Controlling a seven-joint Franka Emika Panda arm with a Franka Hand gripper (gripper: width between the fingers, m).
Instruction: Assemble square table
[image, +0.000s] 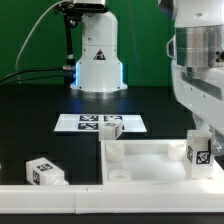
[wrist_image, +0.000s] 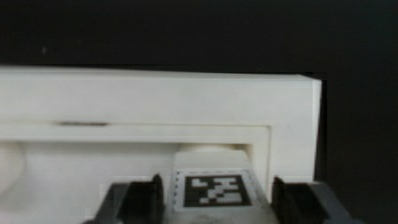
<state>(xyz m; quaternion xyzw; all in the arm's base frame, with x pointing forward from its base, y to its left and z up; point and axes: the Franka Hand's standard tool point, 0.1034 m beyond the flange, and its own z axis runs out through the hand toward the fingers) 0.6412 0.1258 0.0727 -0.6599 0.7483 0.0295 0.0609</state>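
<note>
Black tabletop (image: 40, 125), vertical pincer (wrist_image: 215, 203) around leg (image: 200, 153)

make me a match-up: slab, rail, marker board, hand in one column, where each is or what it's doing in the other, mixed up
1 slab
2 rail
3 marker board
4 hand

a closed on a leg
b lies flat between slab and robot base
c runs along the near edge of the exterior view
d rimmed, on the exterior view's right, just behind the rail

Pairs: 1-d, 2-c, 3-b, 4-a
</note>
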